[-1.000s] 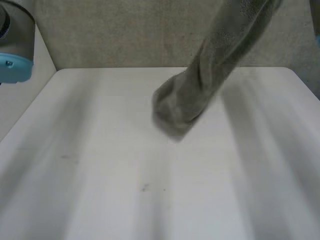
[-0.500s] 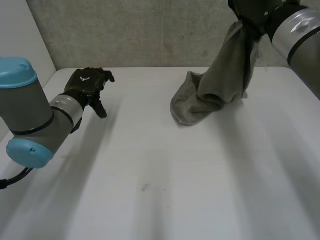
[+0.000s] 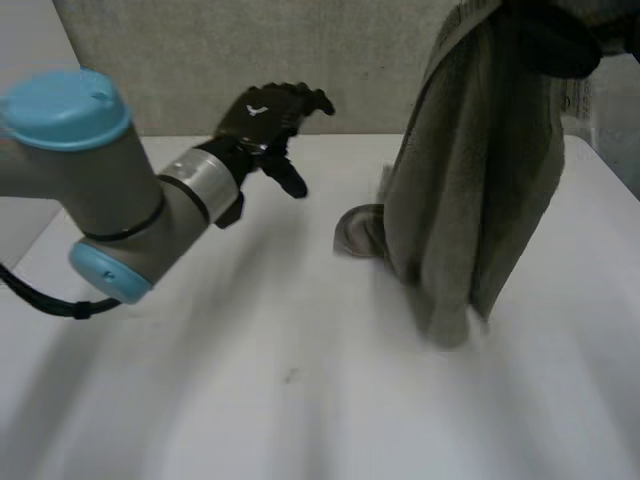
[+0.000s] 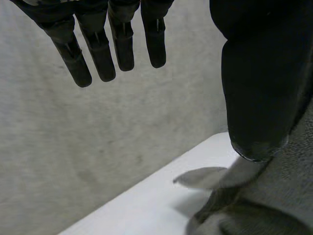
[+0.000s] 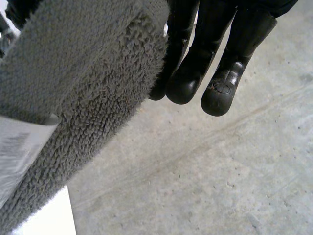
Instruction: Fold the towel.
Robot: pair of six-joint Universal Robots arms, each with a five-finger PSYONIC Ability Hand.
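Observation:
A grey-green towel [image 3: 470, 200] hangs in a long bunch from my right hand [image 3: 558, 42], which is raised at the back right and shut on the towel's top end. The towel's lower end [image 3: 355, 232] swings above the white table [image 3: 200, 380]. In the right wrist view the fluffy towel [image 5: 83, 88] runs across the palm beside the fingers [image 5: 230, 49]. My left hand [image 3: 268, 118] hovers open left of the towel, apart from it. In the left wrist view its fingers [image 4: 100, 46] are straight, and the towel [image 4: 274, 200] lies beyond the thumb.
A white label [image 5: 19, 152] is sewn to the towel near the right hand. A grey wall [image 3: 250, 60] backs the table's far edge. The left arm [image 3: 110, 190] stretches over the table's left half.
The left arm has swung in from the left towards the towel, with its hand open. The right hand has moved the towel, which now hangs longer and nearer the table's front.

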